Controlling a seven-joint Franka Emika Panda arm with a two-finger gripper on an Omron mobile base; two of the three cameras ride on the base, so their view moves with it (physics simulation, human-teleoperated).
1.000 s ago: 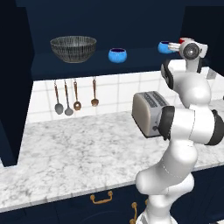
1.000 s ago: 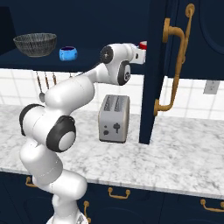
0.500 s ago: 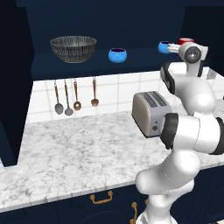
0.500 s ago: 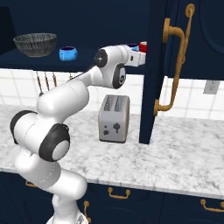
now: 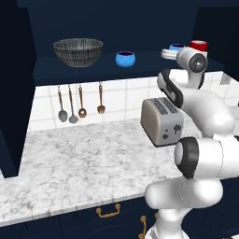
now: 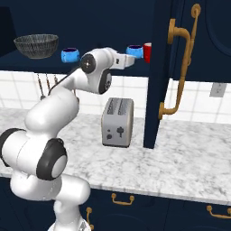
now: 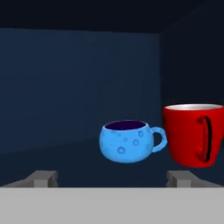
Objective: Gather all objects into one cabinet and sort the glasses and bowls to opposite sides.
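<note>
Here, fingers (image 7: 111, 178) spread wide and empty at shelf edge, blue cup (image 7: 127, 141) just ahead, red mug (image 7: 194, 134) beside it.

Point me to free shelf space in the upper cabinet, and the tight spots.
Bare shelf lies between the middle blue cup and the right-hand blue cup, and a shorter gap between the striped bowl and the middle cup. Crowded at the right end: that cup sits close beside the red mug, with the open end effector in front.

On the cabinet shelf (image 5: 140, 65): striped bowl (image 5: 78, 51) left, blue cups (image 5: 125, 59) middle, red mug (image 7: 194, 134) right.
</note>
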